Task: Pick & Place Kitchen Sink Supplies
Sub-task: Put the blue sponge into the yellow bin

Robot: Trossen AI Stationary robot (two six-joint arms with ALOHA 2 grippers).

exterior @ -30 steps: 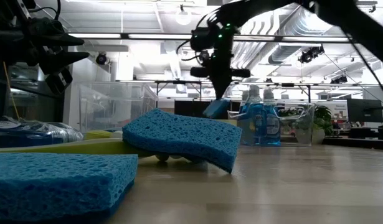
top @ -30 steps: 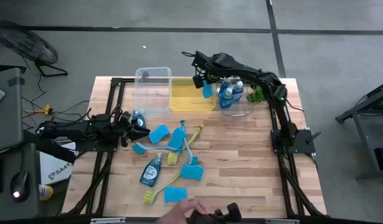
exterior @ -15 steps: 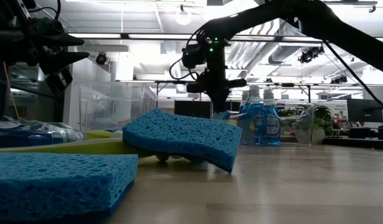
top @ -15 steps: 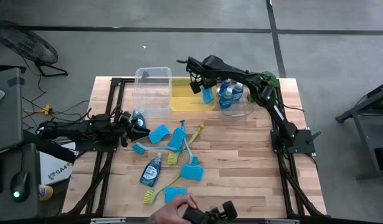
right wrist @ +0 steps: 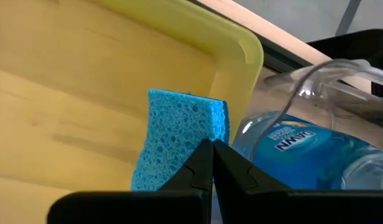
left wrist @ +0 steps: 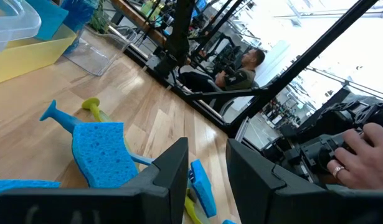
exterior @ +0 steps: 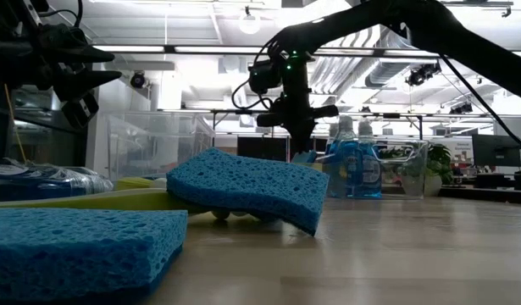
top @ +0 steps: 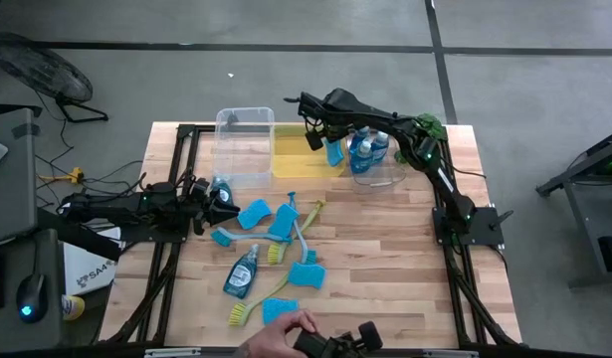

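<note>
My right gripper (top: 318, 137) reaches over the yellow bin (top: 296, 164) and is shut on a blue sponge (top: 332, 152), low inside the bin beside its right wall. My left gripper (top: 226, 206) hovers open at the table's left, by a soap bottle (top: 221, 188). Lying flat on the wood are more sponges (top: 254, 213) (top: 307, 274), a soap bottle (top: 240, 272) and several blue and yellow-green brushes (top: 304, 239). Soap bottles (top: 368, 149) stand in the clear bin on the right. In the low view a sponge (exterior: 247, 191) leans on things behind it. My right gripper pinches the sponge between its two fingers at the sponge's upper end (right wrist: 207, 134), coming from above and pointing down. The sponge hangs upright below the fingers inside the yellow bin, next to the bin's wall (right wrist: 241, 68). Whether its lower end touches the floor I cannot tell.
An empty clear bin (top: 244, 144) stands left of the yellow one. A green plant (top: 413, 154) sits at the far right behind the arm. A person's hand (top: 286, 333) holds a controller at the near edge. Bare wood lies on the table's right half (top: 395, 259).
My right gripper has moved a little down, lowering the sponge beside the yellow bin's right wall. The person's hand at the near edge has shifted.
</note>
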